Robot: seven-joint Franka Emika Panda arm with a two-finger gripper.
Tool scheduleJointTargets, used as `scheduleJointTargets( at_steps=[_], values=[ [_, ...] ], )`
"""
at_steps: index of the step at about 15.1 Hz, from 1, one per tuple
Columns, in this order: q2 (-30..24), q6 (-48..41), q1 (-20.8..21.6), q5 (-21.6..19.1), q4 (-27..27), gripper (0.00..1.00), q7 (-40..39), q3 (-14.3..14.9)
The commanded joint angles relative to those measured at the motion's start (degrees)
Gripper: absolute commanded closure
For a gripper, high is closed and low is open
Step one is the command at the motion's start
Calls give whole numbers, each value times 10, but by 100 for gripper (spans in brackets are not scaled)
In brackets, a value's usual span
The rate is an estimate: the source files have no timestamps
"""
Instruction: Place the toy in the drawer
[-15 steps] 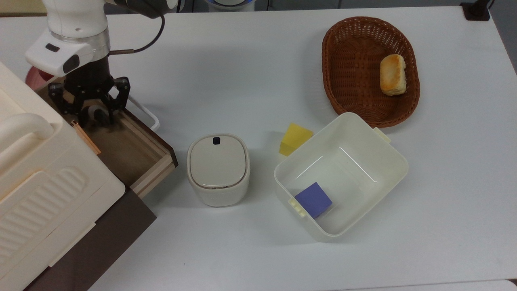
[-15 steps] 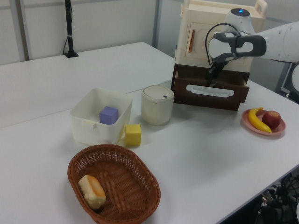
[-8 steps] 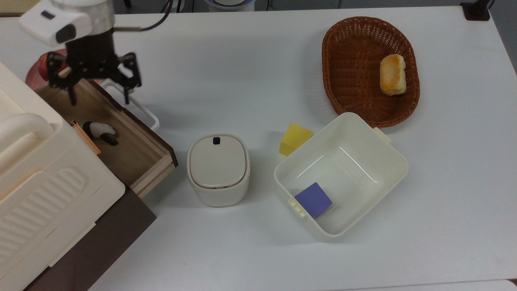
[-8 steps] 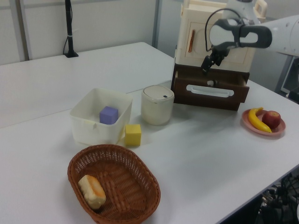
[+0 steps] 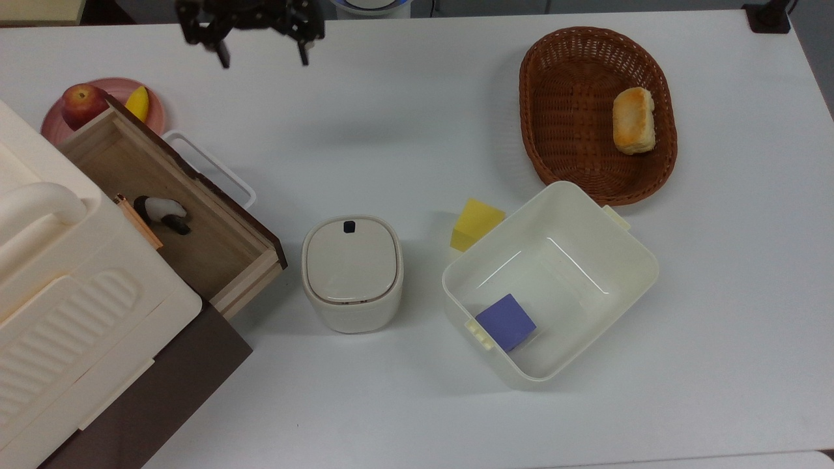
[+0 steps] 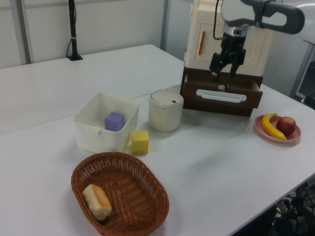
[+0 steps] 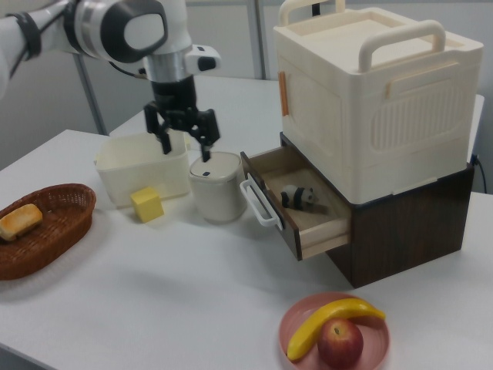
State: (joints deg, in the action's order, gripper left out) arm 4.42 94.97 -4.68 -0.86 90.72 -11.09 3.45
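Your pincer hangs in the air with its two fingers spread apart and nothing between them. In the top view it sits at the upper edge, above the white counter and well apart from the drawer. In the right view you see the pincer in front of the cream bin and above the small lidded container.

The drawer stands pulled open from under the cream box, its white loop handle facing the counter. The toy, a small black-and-white panda, lies on the drawer's wooden floor close to the box. In the right view the toy rests inside the drawer, apart from the front panel.

In the top view the lidded container stands just beside the drawer's corner. To the top view's right of it, the yellow block sits touching or nearly touching the bin, which holds the purple cube. The wicker basket holds a bread roll. A pink plate carries a banana and an apple near the drawer.
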Motion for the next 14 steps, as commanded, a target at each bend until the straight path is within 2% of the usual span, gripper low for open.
scheduleJointTargets(
  at_steps=[1, 3, 14],
  values=[
    [-21, -19, 27, -25, 15, 0, 100, 4],
    [-16, -10, 48, -20, 15, 0, 138, 6],
    [-13, -7, 44, -19, 15, 0, 143, 12]
  ],
)
